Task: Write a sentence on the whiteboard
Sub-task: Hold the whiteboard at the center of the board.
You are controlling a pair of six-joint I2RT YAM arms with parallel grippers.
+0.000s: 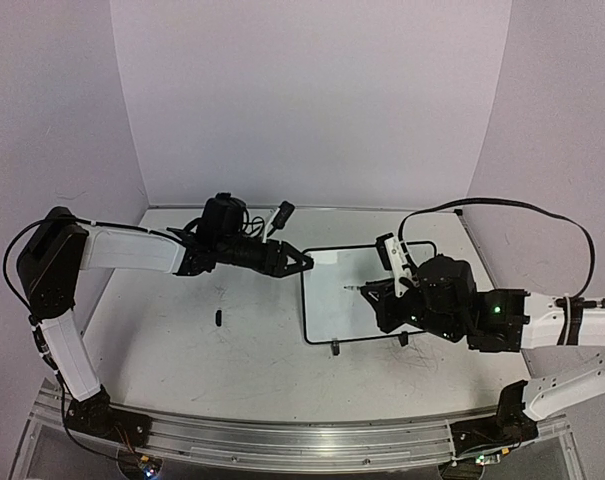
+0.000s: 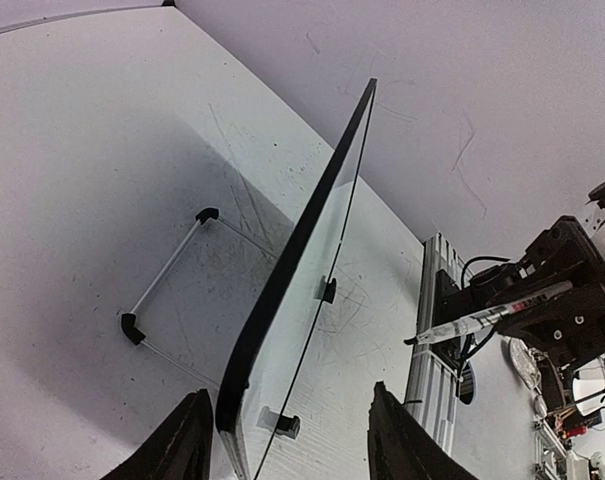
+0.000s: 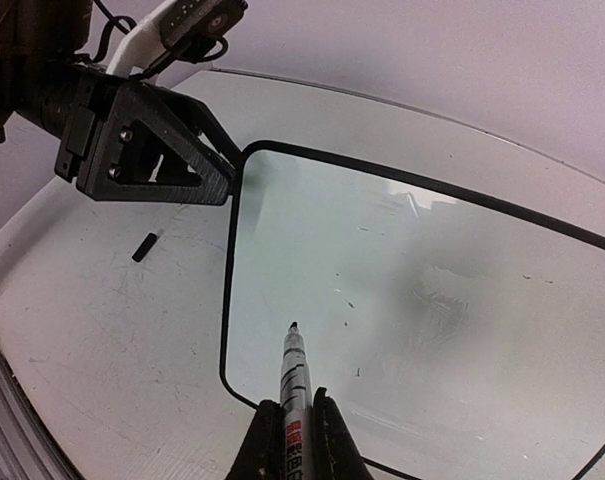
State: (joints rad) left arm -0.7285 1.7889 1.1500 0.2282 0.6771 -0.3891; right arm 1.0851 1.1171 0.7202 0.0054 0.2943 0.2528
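Note:
The whiteboard stands upright on the table right of centre, black-framed, with two small black feet at its lower edge. A few small dark marks dot its surface. My right gripper is shut on a marker, whose black tip points at the board's lower left part; I cannot tell whether it touches. In the top view the right gripper is in front of the board's right half. My left gripper is open around the board's upper left corner, one finger on each side.
A small black cap lies on the table left of the board, also in the right wrist view. A thin rod with black ends lies beside the board's edge. The aluminium rail runs along the near edge.

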